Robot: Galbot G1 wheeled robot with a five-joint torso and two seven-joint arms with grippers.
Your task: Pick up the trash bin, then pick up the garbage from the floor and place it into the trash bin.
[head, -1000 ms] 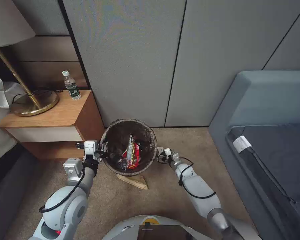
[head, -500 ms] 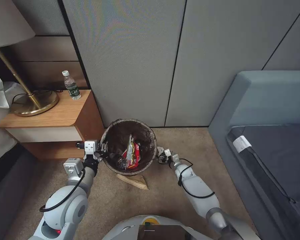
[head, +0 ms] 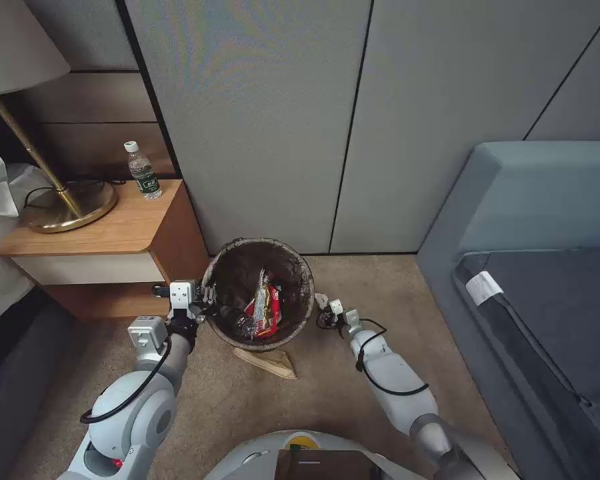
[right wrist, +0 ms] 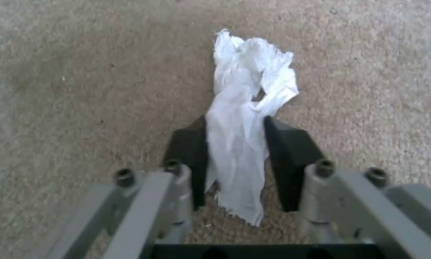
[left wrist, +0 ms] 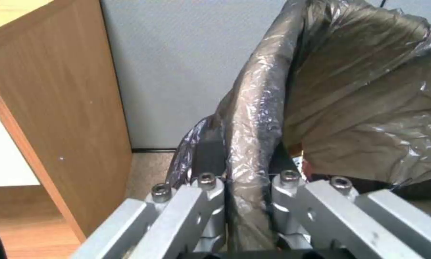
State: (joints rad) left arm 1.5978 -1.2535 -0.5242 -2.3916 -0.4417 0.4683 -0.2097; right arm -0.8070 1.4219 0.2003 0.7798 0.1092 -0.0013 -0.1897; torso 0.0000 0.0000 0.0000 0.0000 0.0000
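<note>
Biggest risk I can see: the crumpled white tissue scrap is only pinched mid-length by the right gripper, so it could tear or slip back onto the beige carpet floor. Its long axis runs straight out between the nearly closed jaws, loose end leading. That's at 3 o'clock of the round bag-lined trash bin, whose rim the left gripper, jaws closed, clamps at 9 o'clock.

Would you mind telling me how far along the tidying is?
Done: the left gripper clamps the bag-lined rim of the round dark brown trash bin, with red snack packets inside. In hand: the right gripper pinches a crumpled white paper scrap. Left: dropping it in; a tan wrapper lies on the beige carpet.
</note>
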